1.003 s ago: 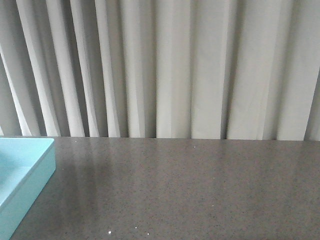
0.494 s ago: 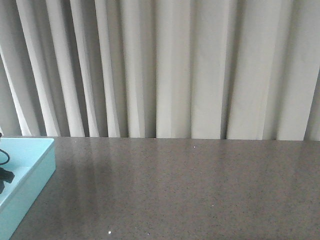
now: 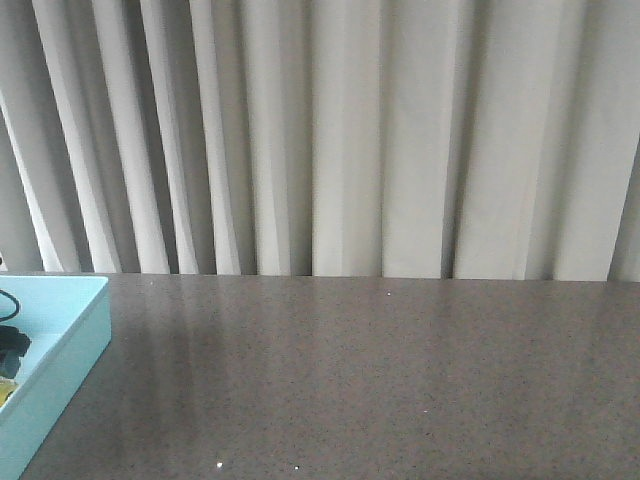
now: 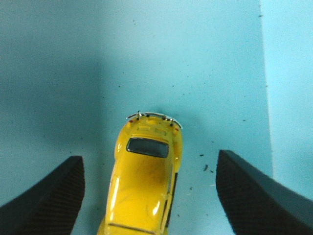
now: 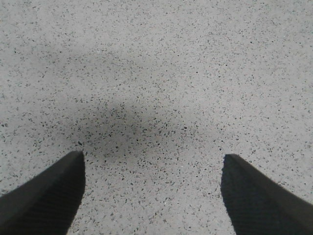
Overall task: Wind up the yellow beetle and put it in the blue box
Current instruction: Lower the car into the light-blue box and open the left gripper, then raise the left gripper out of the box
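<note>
In the left wrist view the yellow beetle [image 4: 146, 181] rests on the floor of the blue box [image 4: 146, 58], roof toward the camera. My left gripper [image 4: 149, 196] is open, its two dark fingers wide on either side of the car with clear gaps, touching nothing. In the front view the blue box [image 3: 75, 345] shows at the far left edge, with a dark part of my left arm [image 3: 10, 345] over it; a sliver of yellow shows at the edge. My right gripper [image 5: 151, 196] is open and empty over the speckled grey tabletop [image 5: 156, 73].
A box wall [image 4: 288, 88] runs close by one side of the left gripper. Small dark specks lie on the box floor. The grey table [image 3: 380, 380] stretches to the right of the box, backed by a pale pleated curtain [image 3: 350, 140].
In the front view a dark part of my left arm came into sight over the box at the left edge and has shifted a little.
</note>
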`<state>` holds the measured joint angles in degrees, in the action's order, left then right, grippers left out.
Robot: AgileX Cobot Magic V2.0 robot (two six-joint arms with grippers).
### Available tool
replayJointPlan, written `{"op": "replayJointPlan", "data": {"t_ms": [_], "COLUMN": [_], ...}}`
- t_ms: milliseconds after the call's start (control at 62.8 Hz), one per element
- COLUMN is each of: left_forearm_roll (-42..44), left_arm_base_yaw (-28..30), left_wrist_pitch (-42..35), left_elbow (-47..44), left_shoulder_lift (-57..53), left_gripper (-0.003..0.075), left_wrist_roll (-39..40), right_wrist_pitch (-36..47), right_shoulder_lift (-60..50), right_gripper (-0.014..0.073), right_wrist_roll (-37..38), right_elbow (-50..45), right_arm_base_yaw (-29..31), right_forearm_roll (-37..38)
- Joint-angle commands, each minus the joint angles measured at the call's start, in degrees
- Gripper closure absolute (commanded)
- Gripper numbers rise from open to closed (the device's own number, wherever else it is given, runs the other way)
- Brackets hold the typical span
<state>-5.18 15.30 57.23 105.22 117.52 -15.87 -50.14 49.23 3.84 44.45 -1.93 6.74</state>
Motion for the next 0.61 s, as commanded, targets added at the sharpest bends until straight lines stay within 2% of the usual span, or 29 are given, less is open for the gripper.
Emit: {"op": "replayJointPlan", "data": {"t_ms": [0,127,303,462,589], "left_forearm_roll": [-3.32,-6.87,-7.02,-7.02,-5.26], "left_arm_base_yaw": [0.0,-0.51,-3.46,-8.68,-15.3], "left_wrist_pitch": [0.12,2.13,3.47,6.38,8.54], "left_elbow": [1.7,1.7,1.7,1.7,1.7], "left_shoulder_lift": [-6.21,-10.11,-16.4,-22.45,-26.7], "left_gripper": [0.0168,0.0168,0.0168,0.0173,0.0188], "left_wrist_roll": [0.3,-1.2,-2.48,-3.34,-3.25], "right_wrist_pitch": [2.68,2.68,2.68,2.68,2.68], "right_shoulder_lift": [-0.36,-0.36,-0.36,-0.36,-0.36], "right_gripper": [0.003,0.003,0.003,0.003,0.003], "right_wrist_roll": [0.08,0.08,0.08,0.08,0.08], "right_elbow": [1.51,1.51,1.51,1.51,1.51], "right_arm_base_yaw": [0.0,0.0,0.0,0.0,0.0], "right_forearm_roll": [0.71,0.71,0.71,0.71,0.71]}}
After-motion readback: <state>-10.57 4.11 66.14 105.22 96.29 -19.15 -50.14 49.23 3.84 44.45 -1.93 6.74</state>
